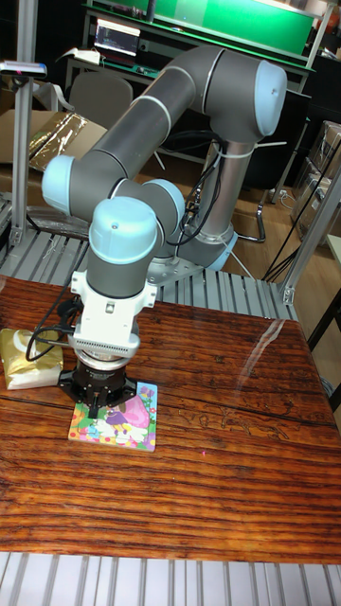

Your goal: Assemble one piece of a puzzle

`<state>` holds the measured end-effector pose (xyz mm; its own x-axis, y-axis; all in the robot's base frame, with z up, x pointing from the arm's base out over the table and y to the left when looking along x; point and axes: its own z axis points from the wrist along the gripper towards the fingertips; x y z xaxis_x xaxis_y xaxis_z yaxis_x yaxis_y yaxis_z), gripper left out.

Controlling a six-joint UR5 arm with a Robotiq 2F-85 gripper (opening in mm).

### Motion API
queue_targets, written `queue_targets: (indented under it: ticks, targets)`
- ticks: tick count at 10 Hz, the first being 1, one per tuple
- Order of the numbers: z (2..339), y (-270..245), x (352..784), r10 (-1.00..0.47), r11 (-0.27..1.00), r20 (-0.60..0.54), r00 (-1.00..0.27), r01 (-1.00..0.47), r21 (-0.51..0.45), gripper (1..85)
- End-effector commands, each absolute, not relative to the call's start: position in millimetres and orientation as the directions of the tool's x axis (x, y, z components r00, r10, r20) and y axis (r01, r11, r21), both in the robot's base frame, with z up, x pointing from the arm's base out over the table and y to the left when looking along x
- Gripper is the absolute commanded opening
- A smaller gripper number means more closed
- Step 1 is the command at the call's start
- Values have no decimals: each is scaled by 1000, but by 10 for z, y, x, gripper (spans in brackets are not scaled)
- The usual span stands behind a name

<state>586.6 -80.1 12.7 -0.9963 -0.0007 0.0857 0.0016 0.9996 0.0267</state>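
1. Puzzle (pixel 121 418): a flat square board with a bright cartoon picture in pinks, greens and yellows. It lies on the near left part of the table, its back left corner hidden under the robot's tool. The single piece to be fitted cannot be made out; it may be under the tool or already in the board.

2. Gripper (pixel 98 401): pointing straight down over the back left part of the puzzle, very low, at or just above its surface. The fingertips are hidden by the black body of the tool, so I cannot tell whether it is parted, closed or gripping a piece.

3. Arm (pixel 152 142): grey with pale blue joint caps, folded forward from its base behind the table; a black cable (pixel 45 333) loops off the wrist to the left.

4. Yellow packet (pixel 26 358): a soft bag at the left edge, just beside the tool, apart from the puzzle.

5. Table (pixel 227 454): glossy dark wood, strong reflections.

6. Risks, as judged:
 - Board is loose on a slick top; downward or sideways push could slide it and spoil alignment.
 - A piece slightly turned would jam on its slot edge and tilt.
 - The slack cable could drag the packet.
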Motion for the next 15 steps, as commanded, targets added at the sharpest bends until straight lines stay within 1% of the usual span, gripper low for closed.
queue_targets:
  ticks: [1, 2, 4, 8, 15]
  targets:
    - [127, -772, 5845, 21, 999, 87, -996, 24, 37, 110]
    - [123, -754, 5829, 29, 999, 92, -995, 32, 36, 107]
    - [121, -747, 5785, 41, 999, 105, -994, 44, 27, 70]
    - [104, -731, 5771, 48, 998, 105, -993, 50, 25, 50]
    - [71, -740, 5828, 41, 999, 81, -996, 43, 22, 47]
